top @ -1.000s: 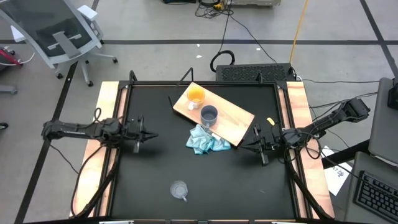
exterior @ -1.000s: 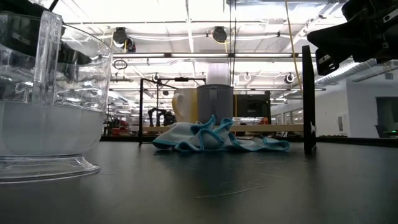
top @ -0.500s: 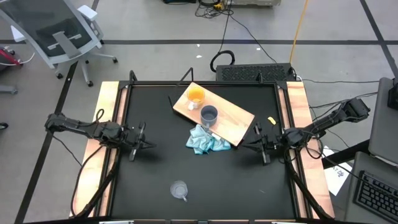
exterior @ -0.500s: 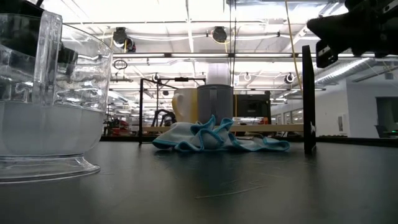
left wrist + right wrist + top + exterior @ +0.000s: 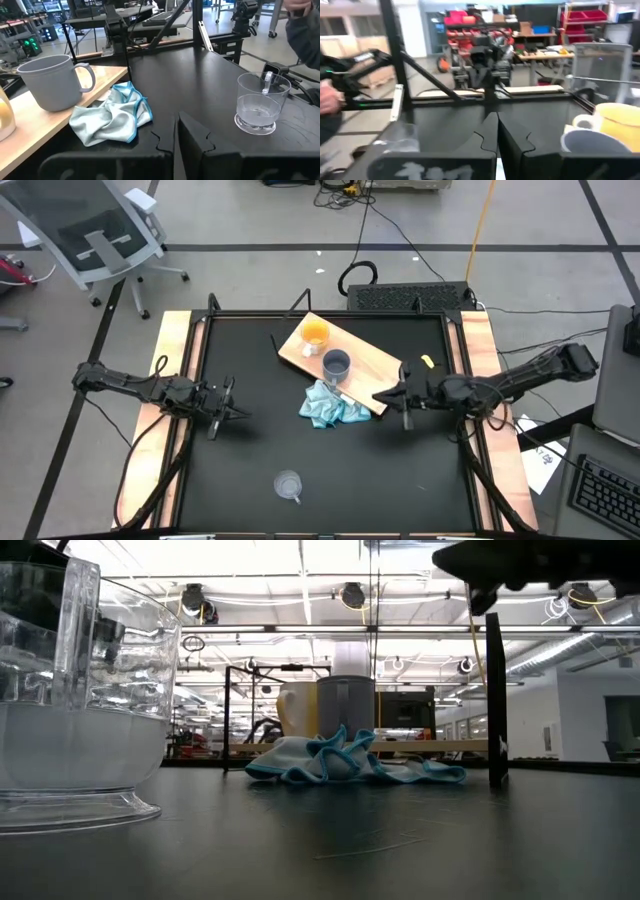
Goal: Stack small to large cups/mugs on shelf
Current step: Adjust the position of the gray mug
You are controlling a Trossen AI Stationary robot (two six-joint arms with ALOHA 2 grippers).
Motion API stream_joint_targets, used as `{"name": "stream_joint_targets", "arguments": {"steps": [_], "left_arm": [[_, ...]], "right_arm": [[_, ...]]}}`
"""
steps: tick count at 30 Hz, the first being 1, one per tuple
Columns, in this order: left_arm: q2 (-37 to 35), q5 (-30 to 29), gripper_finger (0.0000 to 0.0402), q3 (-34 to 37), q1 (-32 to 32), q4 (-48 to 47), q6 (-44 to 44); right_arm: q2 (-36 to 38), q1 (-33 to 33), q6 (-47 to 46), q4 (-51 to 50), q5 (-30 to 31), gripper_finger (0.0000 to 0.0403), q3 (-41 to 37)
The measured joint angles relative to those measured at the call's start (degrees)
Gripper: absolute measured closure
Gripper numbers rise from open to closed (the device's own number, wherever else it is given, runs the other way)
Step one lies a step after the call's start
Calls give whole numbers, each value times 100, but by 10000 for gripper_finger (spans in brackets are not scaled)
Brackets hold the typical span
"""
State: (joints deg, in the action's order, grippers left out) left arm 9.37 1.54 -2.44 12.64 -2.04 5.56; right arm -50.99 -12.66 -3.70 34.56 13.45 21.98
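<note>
The desk (image 5: 250, 440) is seen to carry a black working surface framed by light wood rails. The shelf (image 5: 375, 365) — a flat light-wood board — is laid askew at the far middle of the desk. A light blue cloth (image 5: 330, 408) is found crumpled just beside the shelf's near edge, touching it.

The left arm is extended over the left part of the desk; the left claw (image 5: 238, 412) is held with its fingers all but together and nothing between them. The right arm is reached in from the right; the right claw (image 5: 385, 395) is closed and empty, poised near the shelf's right corner.

The orange mug (image 5: 315, 333) is stood on the shelf's far end, its white handle visible. The grey-blue mug (image 5: 336, 364) is stood upright on the shelf beside it, the two apart. The clear cup (image 5: 289, 484) is stood alone at the near edge of the desk — well apart from the shelf and both claws.
</note>
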Motion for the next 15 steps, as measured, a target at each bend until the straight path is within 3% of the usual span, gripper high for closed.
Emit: {"name": "stream_joint_targets", "arguments": {"steps": [15], "left_arm": [[0,0,378,0,-2,-87,76]], "right_arm": [[-1471,1172,-1,-344,-346,403,1436]]}}
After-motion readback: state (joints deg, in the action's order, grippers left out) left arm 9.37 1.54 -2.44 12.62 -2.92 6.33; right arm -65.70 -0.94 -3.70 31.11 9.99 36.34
